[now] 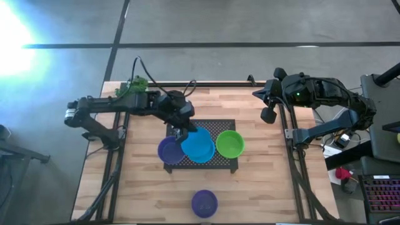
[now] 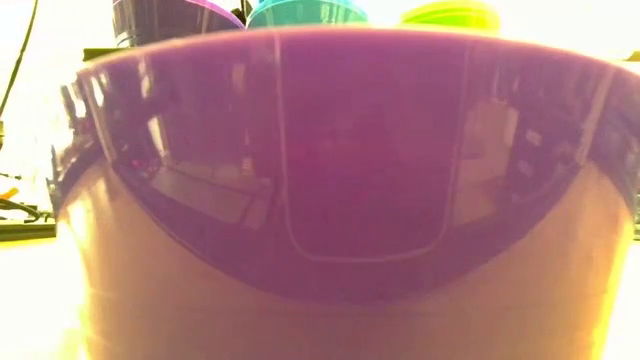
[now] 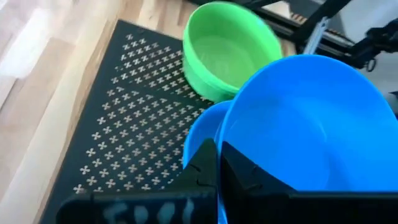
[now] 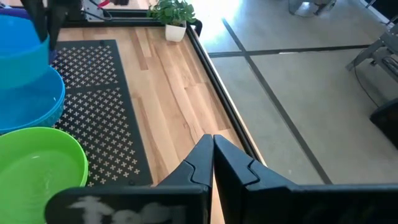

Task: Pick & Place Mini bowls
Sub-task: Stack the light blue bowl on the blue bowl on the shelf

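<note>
Gripping: left gripper (image 1: pixel 182 133) clamped on tilted blue bowl's (image 1: pixel 199 145) rim, over the mesh mat (image 1: pixel 220 127).
Waiting: right gripper (image 1: pixel 269 115) at the bench's right edge, fingers together.

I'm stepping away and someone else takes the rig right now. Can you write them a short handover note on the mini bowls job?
Left gripper: shut on the rim of a blue bowl, held tilted above a second blue bowl on the black mesh mat.
Right gripper: shut, empty, parked at the table's right edge.
On the mat: purple bowl at the left, the blue ones in the middle, green bowl at the right.
Off the mat: another purple bowl on the wood near the front edge, filling the low view.
Left: set down the held blue bowl; the front purple bowl probably still needs moving.
</note>
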You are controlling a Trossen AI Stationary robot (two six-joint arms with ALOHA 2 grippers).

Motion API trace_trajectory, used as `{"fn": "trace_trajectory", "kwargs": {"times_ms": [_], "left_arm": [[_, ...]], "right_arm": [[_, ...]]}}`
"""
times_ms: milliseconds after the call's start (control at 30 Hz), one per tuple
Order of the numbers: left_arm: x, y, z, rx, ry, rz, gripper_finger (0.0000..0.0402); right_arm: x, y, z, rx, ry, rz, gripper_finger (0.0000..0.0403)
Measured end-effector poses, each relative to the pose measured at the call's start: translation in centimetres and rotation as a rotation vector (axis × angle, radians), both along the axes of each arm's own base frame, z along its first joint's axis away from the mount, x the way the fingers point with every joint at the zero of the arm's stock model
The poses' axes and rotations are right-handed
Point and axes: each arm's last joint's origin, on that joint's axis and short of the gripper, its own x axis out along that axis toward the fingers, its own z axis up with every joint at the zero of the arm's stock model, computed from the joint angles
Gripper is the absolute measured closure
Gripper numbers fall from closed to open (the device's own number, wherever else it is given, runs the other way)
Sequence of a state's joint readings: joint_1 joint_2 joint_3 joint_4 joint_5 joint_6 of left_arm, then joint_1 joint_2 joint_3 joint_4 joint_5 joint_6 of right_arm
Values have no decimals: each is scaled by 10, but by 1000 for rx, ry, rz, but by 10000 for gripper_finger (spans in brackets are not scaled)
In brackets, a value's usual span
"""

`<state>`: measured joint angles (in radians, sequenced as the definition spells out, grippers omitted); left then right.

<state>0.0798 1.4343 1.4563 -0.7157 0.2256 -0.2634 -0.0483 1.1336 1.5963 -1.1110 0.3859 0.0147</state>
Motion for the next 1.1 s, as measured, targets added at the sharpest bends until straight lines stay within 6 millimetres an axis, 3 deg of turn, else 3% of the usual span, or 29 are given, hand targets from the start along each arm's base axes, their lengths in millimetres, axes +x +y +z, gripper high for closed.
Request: {"fn": "trace_trajectory", "kwargs": {"times_ms": [333,800,1100], "left_arm": [[15,0,-18,-26,70,-3,401],[12,0,-21,-9,99,-38,400],[12,0,-21,9,94,-54,335]], "right_arm": [[0,0,0,0,0,0,394],[0,0,0,-11,6,9,394],[0,0,0,-14,8,11,394]]}}
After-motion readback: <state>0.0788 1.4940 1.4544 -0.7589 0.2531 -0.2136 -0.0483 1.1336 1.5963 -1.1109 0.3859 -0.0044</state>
